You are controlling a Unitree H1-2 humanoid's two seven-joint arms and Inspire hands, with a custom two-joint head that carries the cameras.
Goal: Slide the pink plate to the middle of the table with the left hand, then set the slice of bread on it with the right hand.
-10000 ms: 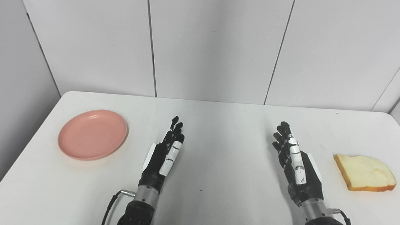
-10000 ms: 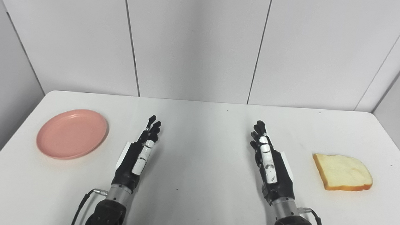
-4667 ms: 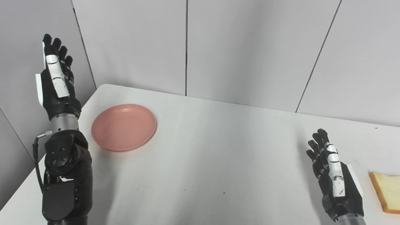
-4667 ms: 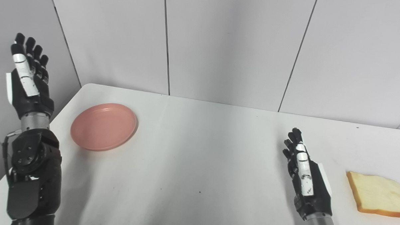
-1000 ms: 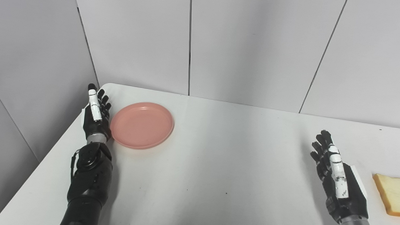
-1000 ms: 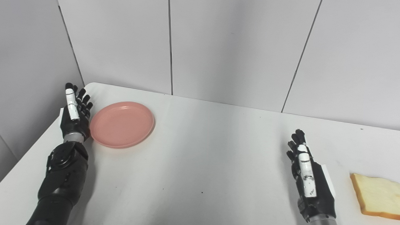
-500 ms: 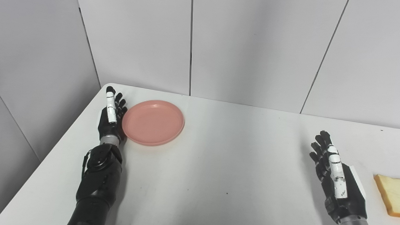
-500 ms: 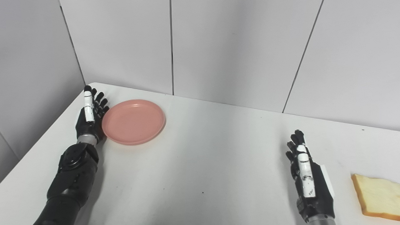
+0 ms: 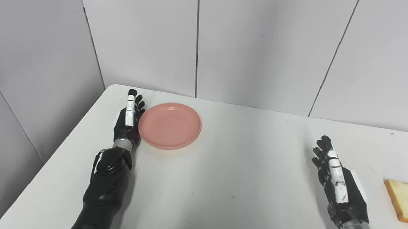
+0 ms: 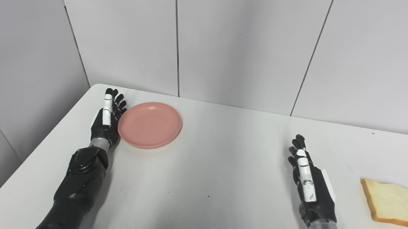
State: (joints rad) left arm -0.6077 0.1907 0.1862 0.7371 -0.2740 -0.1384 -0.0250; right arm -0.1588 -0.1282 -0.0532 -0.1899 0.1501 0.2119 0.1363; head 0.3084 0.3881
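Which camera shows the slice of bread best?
The right eye view: nearly the whole slice of bread lies in it, just touching the picture's edge. In the left eye view the picture's right edge cuts it, leaving only its left part.

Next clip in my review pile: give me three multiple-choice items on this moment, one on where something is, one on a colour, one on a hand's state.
1. Where is the left hand relative to the pink plate?
A. Against its left rim
B. On top of it
C. Across the table from it

2. What colour is the crust of the slice of bread?
A. Dark brown
B. Orange-tan
C. White

3. What state is the right hand in?
A. Shut on the bread
B. Shut on the plate
C. Open, holding nothing

Answers:
1. A, the hand stands edge-on beside the plate's left rim.
2. B, an orange-tan edge borders the pale crumb.
3. C, its fingers are extended, and the bread lies apart on the table to its right.
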